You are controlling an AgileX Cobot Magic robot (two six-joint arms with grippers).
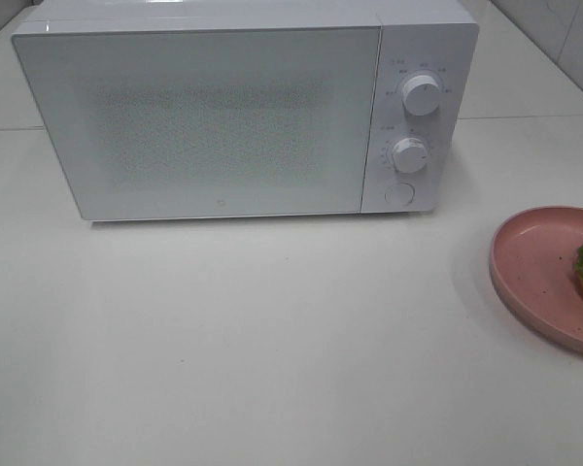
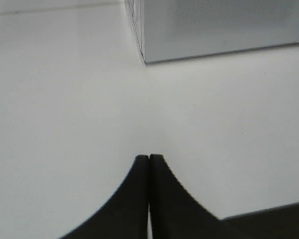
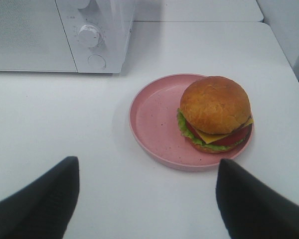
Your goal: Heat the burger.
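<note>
You are looking at a white boxy microwave [image 1: 243, 112] sitting on a smooth, matte white table [image 1: 253, 349], its door [image 1: 199, 121] shut and showing a fine dotted mesh behind glossy glass. To the right of the door, two round ribbed knobs [image 1: 423, 95] are standing one above the other, with a flat round button [image 1: 398, 194] beneath them.

The burger [image 3: 215, 113] is resting on a shallow pink speckled plate [image 3: 157, 124], off to the microwave's right and nearer you than its front. Its bun is domed, glossy and golden-brown, with ruffled green lettuce, a yellow cheese corner and a red-brown layer peeking out below. It is sitting toward the plate side farther from the microwave.

Your right gripper [image 3: 147, 199] is hovering with its dark fingers [image 3: 37, 204] spread wide, holding nothing; the burger is lying ahead of it, apart, closer to one finger than the other. Your left gripper [image 2: 149, 164] is showing its tips pressed together, empty, above bare table near the microwave's lower corner.

Broad bare table is stretching along the microwave's front. The table edge is running just beyond the plate.
</note>
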